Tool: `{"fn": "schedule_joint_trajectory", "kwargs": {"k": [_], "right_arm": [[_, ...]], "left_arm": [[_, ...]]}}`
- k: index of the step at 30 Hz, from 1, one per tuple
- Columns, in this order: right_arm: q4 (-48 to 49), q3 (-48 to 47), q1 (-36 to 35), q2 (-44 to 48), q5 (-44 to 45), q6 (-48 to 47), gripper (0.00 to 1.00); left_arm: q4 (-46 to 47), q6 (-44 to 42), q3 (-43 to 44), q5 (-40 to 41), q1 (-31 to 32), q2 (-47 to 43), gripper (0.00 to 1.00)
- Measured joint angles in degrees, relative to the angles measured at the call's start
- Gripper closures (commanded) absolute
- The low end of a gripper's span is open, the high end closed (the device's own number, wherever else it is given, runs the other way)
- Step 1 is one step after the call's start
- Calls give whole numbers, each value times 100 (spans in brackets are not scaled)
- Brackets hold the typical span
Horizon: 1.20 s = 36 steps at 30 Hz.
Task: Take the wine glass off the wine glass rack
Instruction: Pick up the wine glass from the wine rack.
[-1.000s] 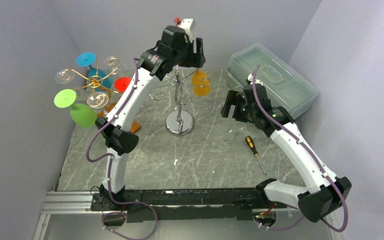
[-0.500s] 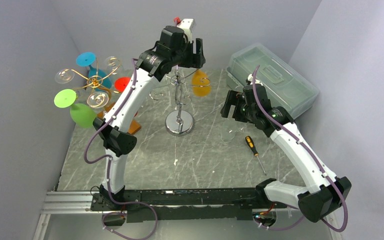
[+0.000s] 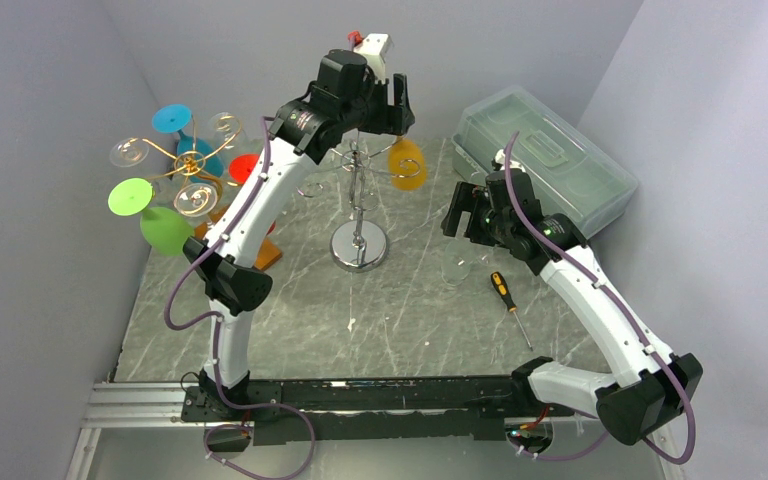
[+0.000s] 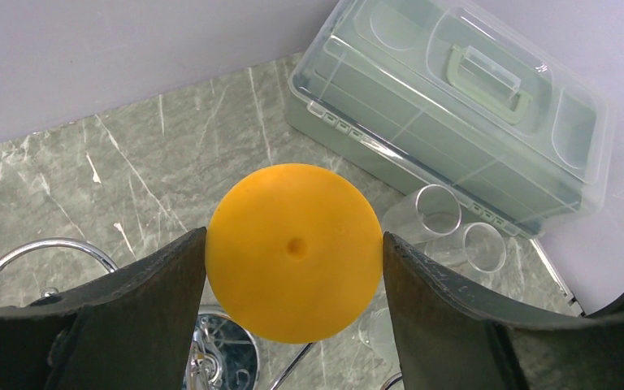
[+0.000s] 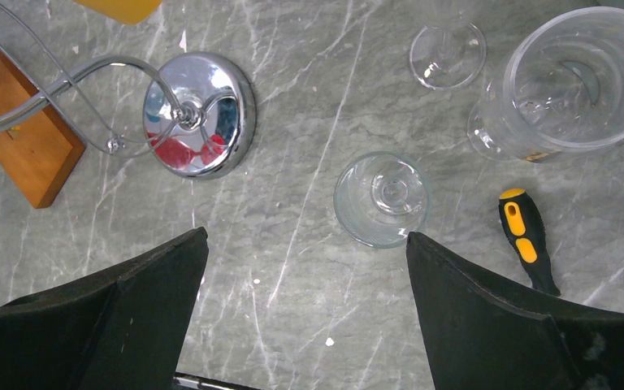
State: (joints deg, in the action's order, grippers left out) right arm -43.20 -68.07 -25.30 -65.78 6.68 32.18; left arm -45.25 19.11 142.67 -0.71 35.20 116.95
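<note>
An orange wine glass (image 3: 405,164) hangs upside down at the right arm of the chrome wine glass rack (image 3: 358,246). My left gripper (image 3: 394,103) is high above the rack and shut on the glass's round orange foot (image 4: 292,248), with a finger touching each side. The rack's chrome base shows below it (image 4: 221,357). My right gripper (image 3: 460,216) is open and empty above the table; in its wrist view the fingers (image 5: 122,317) stand wide apart above bare marble, with a clear glass (image 5: 380,197) just beyond them.
A gold rack (image 3: 192,160) with coloured and clear glasses stands far left. A lidded plastic box (image 3: 550,160) sits at the back right. A screwdriver (image 3: 505,290), a clear tumbler (image 5: 569,81), another clear glass (image 5: 447,53) and a wooden block (image 5: 24,130) lie near the chrome base (image 5: 199,114).
The orange glass has shifted slightly right and up with my left gripper. The right arm has not moved.
</note>
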Motion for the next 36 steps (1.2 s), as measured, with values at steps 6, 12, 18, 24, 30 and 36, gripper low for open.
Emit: {"fn": "schedule_joint_trajectory", "kwargs": {"k": [6, 12, 18, 24, 30, 36], "right_arm": [[-2, 0, 0, 70, 0, 2, 5], [-2, 0, 2, 101, 0, 2, 5], [-2, 7, 4, 116, 0, 13, 5], [-2, 33, 4, 136, -33, 46, 6], [22, 98, 4, 157, -103, 70, 6], [37, 129, 4, 168, -127, 103, 6]], "left_arm": [[2, -2, 0, -103, 31, 0, 41], [0, -24, 0, -120, 103, 0, 41], [2, -39, -31, -96, 131, -13, 42], [-11, -39, -203, -48, 149, -125, 43], [-20, -39, -442, 13, 160, -365, 43], [-42, -42, -444, 286, 170, -476, 44]]}}
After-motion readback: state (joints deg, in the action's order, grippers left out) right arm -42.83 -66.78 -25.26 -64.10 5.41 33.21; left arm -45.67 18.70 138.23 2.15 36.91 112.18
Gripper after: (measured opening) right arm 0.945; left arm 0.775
